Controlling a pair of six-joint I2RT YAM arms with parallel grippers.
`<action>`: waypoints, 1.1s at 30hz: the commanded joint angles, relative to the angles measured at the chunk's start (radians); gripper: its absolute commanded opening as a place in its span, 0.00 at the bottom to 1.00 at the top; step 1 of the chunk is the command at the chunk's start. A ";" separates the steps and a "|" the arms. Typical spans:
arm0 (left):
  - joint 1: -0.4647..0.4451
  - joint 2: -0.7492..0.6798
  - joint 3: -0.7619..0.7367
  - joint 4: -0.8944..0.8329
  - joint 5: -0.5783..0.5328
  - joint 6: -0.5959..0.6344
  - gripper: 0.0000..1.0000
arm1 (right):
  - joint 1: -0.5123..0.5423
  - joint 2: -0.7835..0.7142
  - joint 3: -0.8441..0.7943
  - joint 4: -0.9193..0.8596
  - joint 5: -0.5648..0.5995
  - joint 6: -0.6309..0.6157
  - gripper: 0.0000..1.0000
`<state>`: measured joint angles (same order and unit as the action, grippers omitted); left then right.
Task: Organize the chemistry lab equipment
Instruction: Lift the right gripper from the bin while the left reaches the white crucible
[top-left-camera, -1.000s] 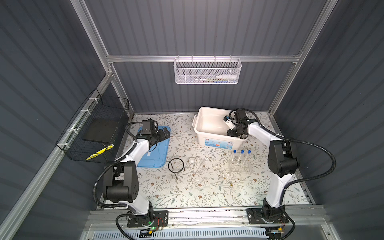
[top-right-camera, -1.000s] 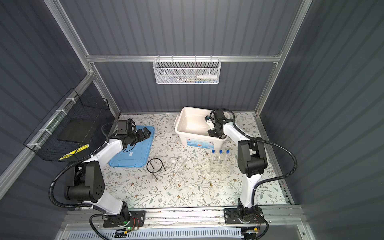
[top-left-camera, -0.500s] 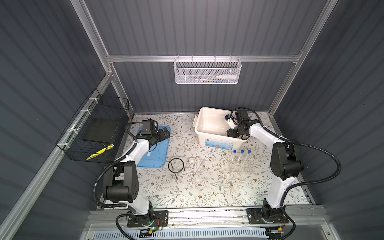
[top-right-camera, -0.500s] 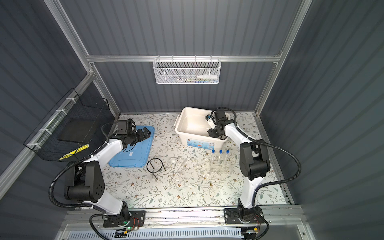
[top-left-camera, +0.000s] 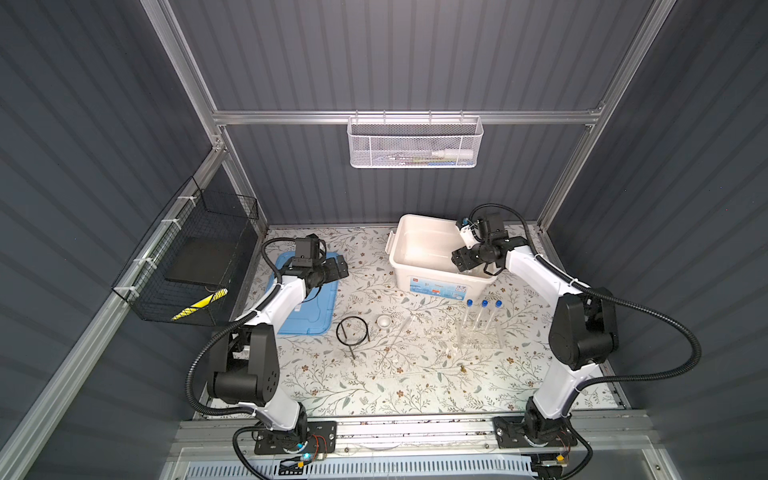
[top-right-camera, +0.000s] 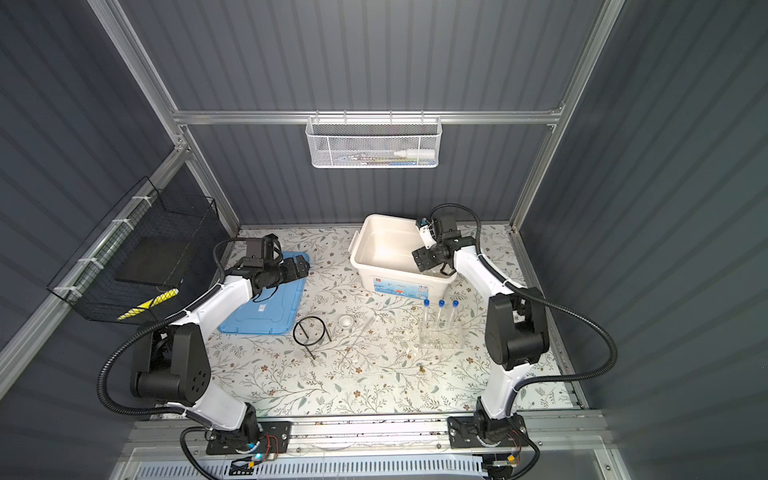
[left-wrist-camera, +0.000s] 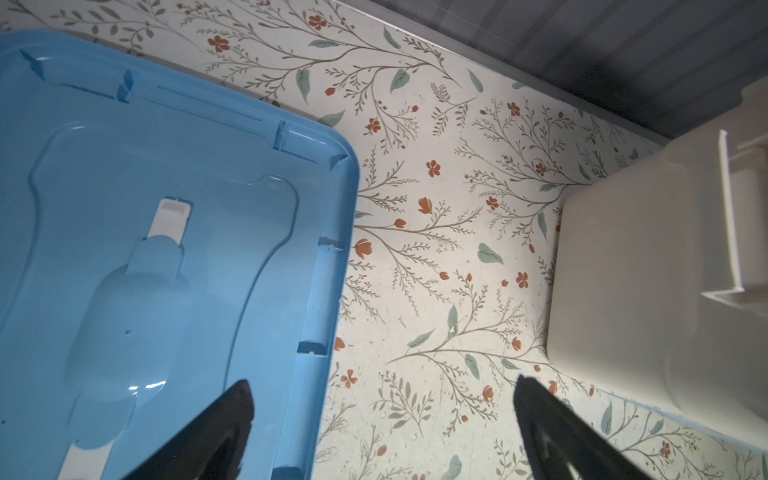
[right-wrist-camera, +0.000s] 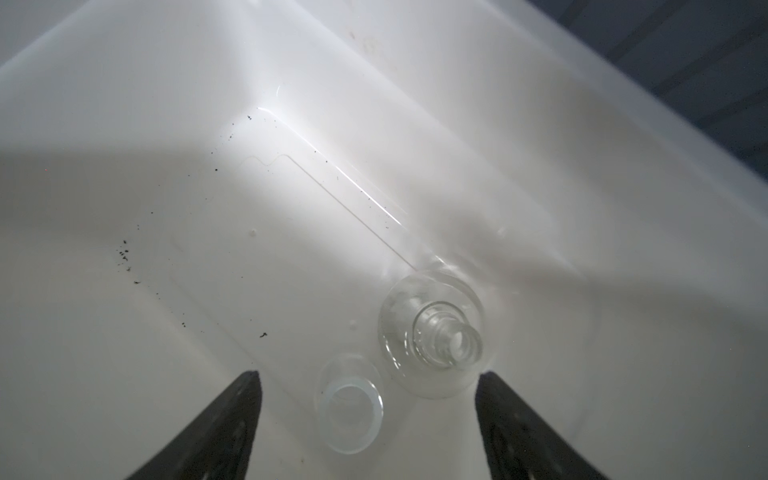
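Note:
My right gripper (right-wrist-camera: 368, 374) is open, down inside the white bin (top-left-camera: 409, 222). A small clear beaker (right-wrist-camera: 351, 409) stands on the bin floor between its fingers, touching neither. A clear flask (right-wrist-camera: 432, 332) stands just beyond it. On the table in both top views are a clear rack (top-left-camera: 478, 338) holding three blue-capped test tubes (top-left-camera: 484, 307), a black ring tripod (top-left-camera: 352, 330), a tiny white dish (top-left-camera: 384, 321) and a thin rod (top-left-camera: 403, 326). My left gripper (left-wrist-camera: 382, 380) is open and empty above the edge of the blue lid (left-wrist-camera: 166, 208).
The blue lid (top-left-camera: 309, 307) lies flat left of the bin. A white mesh basket (top-left-camera: 415, 143) hangs on the back wall. A black wire basket (top-left-camera: 191, 257) hangs on the left wall. A small brown speck (top-left-camera: 463, 368) lies in front of the rack.
My right arm has shifted slightly to the right at the bin. The left arm has moved slightly to the right.

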<state>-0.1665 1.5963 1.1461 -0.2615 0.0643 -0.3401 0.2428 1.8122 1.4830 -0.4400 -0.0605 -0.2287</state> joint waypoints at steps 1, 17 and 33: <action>-0.038 -0.045 0.048 -0.046 -0.070 0.080 1.00 | -0.005 -0.037 0.015 0.022 0.062 0.072 0.89; -0.165 -0.084 0.119 -0.115 -0.135 0.189 1.00 | -0.021 -0.172 -0.032 0.099 0.095 0.184 0.99; -0.383 0.056 0.236 -0.374 -0.227 0.288 0.96 | -0.045 -0.358 -0.173 0.140 0.096 0.245 0.99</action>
<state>-0.5316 1.6234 1.3422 -0.5488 -0.1730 -0.1101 0.2016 1.4811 1.3403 -0.3222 0.0326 -0.0006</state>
